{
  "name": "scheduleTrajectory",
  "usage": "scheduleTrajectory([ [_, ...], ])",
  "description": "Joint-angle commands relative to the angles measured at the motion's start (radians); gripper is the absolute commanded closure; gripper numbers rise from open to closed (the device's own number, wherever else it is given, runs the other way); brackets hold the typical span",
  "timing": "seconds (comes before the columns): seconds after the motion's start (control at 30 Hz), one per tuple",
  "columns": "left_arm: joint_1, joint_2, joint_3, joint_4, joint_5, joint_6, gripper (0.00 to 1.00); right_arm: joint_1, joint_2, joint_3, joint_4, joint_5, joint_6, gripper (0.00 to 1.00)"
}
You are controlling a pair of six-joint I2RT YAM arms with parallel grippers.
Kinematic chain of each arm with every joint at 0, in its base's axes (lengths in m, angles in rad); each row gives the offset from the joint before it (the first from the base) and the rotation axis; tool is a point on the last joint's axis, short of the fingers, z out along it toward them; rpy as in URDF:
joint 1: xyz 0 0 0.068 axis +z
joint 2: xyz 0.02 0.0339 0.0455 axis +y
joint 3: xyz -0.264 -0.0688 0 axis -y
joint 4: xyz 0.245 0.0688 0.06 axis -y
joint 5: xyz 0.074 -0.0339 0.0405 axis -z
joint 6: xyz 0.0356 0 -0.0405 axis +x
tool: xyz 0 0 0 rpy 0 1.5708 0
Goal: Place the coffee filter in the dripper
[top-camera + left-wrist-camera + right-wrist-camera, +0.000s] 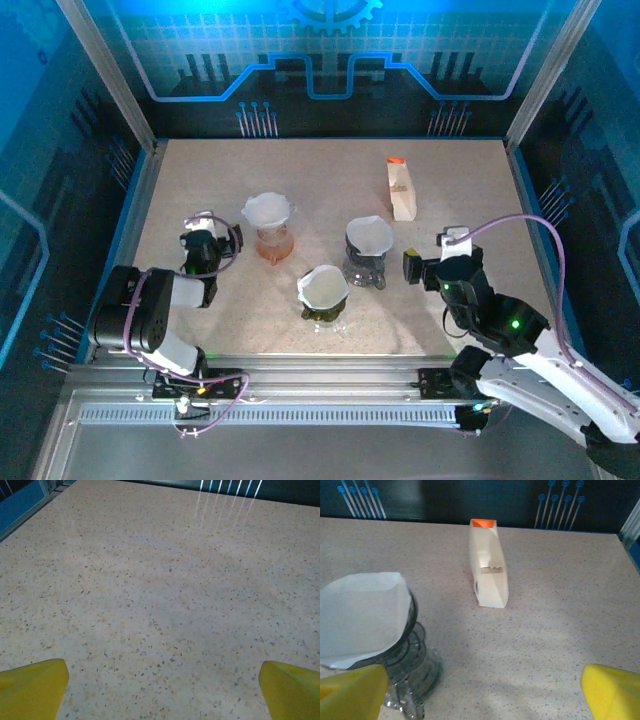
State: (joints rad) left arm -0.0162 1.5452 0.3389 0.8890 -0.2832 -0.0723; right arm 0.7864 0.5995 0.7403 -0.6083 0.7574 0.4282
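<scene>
Left end effector (162,692) and right end effector (482,692) are both spread and empty over the counter (470,190), while a coffee filter (368,236) sits in the clear dripper (364,270), likewise the orange dripper (272,245) and green dripper (324,312), so placing looks finished; next merely calls for keeping clear

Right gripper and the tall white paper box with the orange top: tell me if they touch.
Apart. Right wrist view: bare tabletop lies between the right gripper and the white paper box.

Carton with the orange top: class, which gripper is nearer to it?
Right. The right gripper is just near-side of the carton, slightly right; the left gripper is far off to its left.
</scene>
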Motion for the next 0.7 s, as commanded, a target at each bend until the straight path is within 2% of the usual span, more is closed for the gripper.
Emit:
scheduleTrajectory([
  [0.0,-0.010,0.004,0.024,0.065,0.018,0.033,0.01,-0.077,0.011,-0.034,0.135,-0.065,-0.075,0.00],
  [0.13,-0.013,0.009,0.021,0.076,0.016,0.038,0.01,-0.196,0.091,-0.062,0.263,-0.107,-0.153,0.00],
  [0.33,-0.013,0.009,0.022,0.074,0.023,0.040,0.01,-0.394,0.297,-0.131,0.543,-0.181,-0.341,0.00],
  [0.5,-0.013,0.009,0.023,0.073,0.023,0.041,0.01,-0.586,0.417,-0.228,0.772,-0.294,-0.323,0.00],
  [0.57,-0.014,0.009,0.023,0.072,0.024,0.042,0.01,-0.635,0.469,-0.304,0.972,-0.347,-0.333,0.00],
  [0.67,-0.014,0.009,0.023,0.072,0.027,0.043,0.01,-0.677,0.571,-0.329,1.101,-0.375,-0.316,0.00],
])
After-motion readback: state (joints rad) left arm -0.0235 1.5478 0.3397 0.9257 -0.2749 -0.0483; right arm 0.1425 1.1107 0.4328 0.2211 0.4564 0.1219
